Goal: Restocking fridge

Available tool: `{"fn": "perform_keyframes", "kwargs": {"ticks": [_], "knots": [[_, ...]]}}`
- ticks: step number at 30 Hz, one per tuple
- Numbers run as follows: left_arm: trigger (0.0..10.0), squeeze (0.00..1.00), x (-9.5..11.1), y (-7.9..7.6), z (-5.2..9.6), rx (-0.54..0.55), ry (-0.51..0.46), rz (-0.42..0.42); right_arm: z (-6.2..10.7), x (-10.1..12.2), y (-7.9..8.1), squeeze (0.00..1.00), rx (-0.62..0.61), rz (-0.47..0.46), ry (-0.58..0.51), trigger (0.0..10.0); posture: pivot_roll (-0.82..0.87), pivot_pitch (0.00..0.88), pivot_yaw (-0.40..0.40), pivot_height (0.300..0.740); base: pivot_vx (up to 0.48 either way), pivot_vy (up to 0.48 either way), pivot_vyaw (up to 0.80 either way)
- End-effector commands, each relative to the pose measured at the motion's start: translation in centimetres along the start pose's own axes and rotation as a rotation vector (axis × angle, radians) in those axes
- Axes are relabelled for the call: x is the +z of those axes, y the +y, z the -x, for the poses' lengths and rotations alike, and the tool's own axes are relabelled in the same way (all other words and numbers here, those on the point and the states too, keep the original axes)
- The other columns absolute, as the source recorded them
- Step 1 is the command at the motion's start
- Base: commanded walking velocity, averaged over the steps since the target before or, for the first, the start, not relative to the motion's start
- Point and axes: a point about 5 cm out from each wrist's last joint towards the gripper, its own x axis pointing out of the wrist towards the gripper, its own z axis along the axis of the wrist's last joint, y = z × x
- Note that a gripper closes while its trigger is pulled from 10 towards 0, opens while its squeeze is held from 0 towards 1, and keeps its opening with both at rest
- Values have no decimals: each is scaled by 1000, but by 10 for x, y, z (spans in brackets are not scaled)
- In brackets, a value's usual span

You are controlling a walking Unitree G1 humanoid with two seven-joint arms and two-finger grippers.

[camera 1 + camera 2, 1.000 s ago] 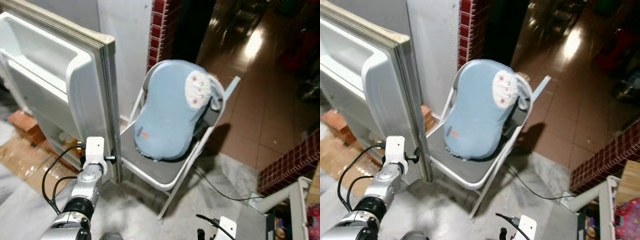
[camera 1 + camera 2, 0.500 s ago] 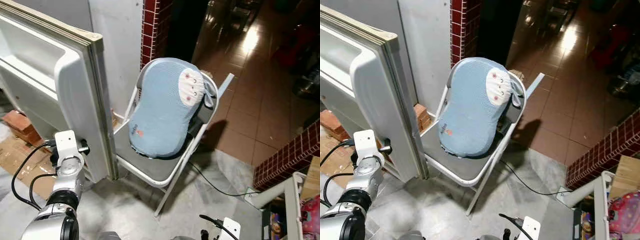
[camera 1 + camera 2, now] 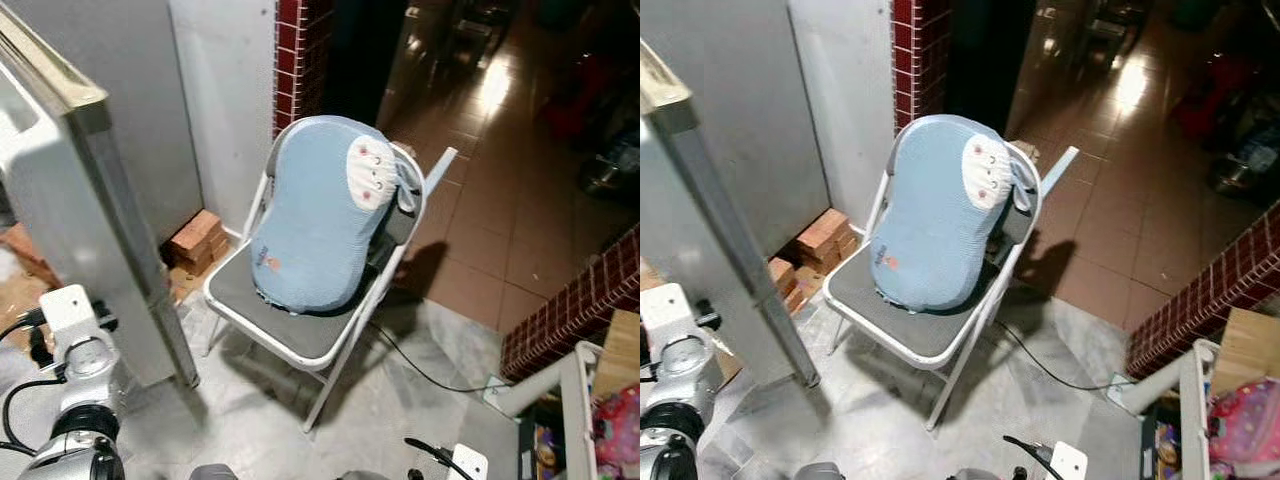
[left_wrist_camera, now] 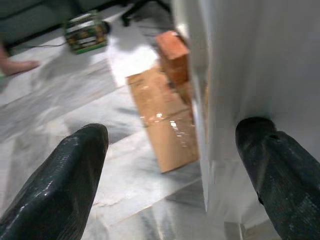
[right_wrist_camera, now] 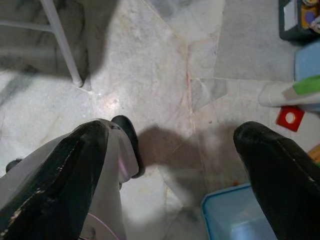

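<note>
Left gripper (image 4: 170, 165) spread wide at the fridge door (image 3: 70, 230) edge, gripping nothing. Right gripper (image 5: 170, 165) likewise open and empty above marble floor (image 5: 150, 75). Cushioned folding chair (image 3: 330, 250) beside.

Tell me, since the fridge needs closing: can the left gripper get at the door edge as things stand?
Probably yes. The left gripper is open, with one finger already against the white fridge door and nothing between them.

A white folding chair (image 3: 300, 330) with a blue cushion (image 3: 315, 215) stands on grey marble floor (image 3: 400, 400); red brick pillar (image 3: 298, 60) behind, glossy brown tiles (image 3: 500, 200) far right.
</note>
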Motion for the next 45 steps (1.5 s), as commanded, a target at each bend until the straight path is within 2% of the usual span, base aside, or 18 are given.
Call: {"fn": "perform_keyframes", "kwargs": {"ticks": [1, 19, 20, 21, 22, 23, 24, 26, 27, 29, 31, 32, 36, 39, 41, 44, 45], "knots": [[10000, 0, 5, 0, -1, 10, -13, 11, 41, 218, 162, 0, 564, 425, -664, 10000, 91, 0, -94, 740, 0, 0, 0], [10000, 0, 5, 0, -1, 10, -13, 11, 41, 218, 162, 0, 564, 425, -664, 10000, 91, 0, -94, 740, 0, 0, 0], [10000, 0, 3, 5, -2, 30, -21, 5, 41, 218, 162, 0, 564, 425, -663, 10000, 95, 0, -94, 740, 0, 0, 0], [10000, 0, -33, 39, 19, 75, -69, -106, 42, 220, 165, 0, 569, 441, -653, 10000, 180, 0, -114, 740, 0, 0, 0], [10000, 0, -55, 61, 40, 75, -109, -187, 42, 221, 168, 0, 573, 452, -645, 10000, 180, 0, -114, 740, 0, 0, 0], [10000, 0, -65, 70, 55, 31, -142, -245, 43, 222, 169, 0, 574, 459, -639, 10000, 179, 0, -113, 740, 0, 0, 0], [10000, 0, -68, 72, 62, -9, -165, -265, 43, 223, 169, 0, 574, 462, -636, 10000, 179, 0, -113, 740, 0, 0, 0], [10000, 0, -62, 60, 61, -100, -205, -278, 42, 223, 169, 0, 572, 462, -635, 10000, 179, 0, -113, 740, 0, 0, 0], [10000, 0, -58, 43, 61, -229, -231, -270, 42, 223, 168, 0, 571, 461, -632, 10000, 177, 0, -114, 740, 0, 0, 0], [10000, 0, -54, 32, 61, -311, -247, -293, 42, 222, 168, 0, 571, 462, -630, 10000, 176, 0, -114, 740, 0, 0, 0], [10000, 0, -49, 16, 63, -404, -240, -271, 42, 222, 169, 0, 573, 465, -628, 10000, 170, 0, -115, 740, 0, 0, 0], [10000, 0, -49, 16, 63, -404, -240, -271, 42, 222, 169, 0, 573, 465, -628, 10000, 170, 0, -115, 740, 0, 0, 0], [10000, 0, -39, 0, 67, -473, -255, -265, 42, 222, 170, 0, 574, 465, -630, 10000, 158, 0, -113, 740, 0, 0, 0], [10000, 0, -30, -15, 63, -527, -276, -275, 43, 224, 169, 0, 572, 463, -635, 10000, 149, 0, -114, 740, 0, 0, 0], [10000, 0, -20, -31, 57, -585, -267, -272, 42, 224, 168, 0, 570, 465, -637, 10000, 141, 0, -116, 740, 0, 0, 0], [10000, 0, -12, -46, 51, -630, -254, -285, 43, 224, 167, 0, 570, 469, -641, 10000, 128, 0, -117, 740, 0, 0, 0], [10000, 0, -3, -57, 48, -653, -252, -289, 43, 225, 167, 0, 570, 473, -647, 10000, 119, 0, -117, 740, 0, 0, 0]]}}
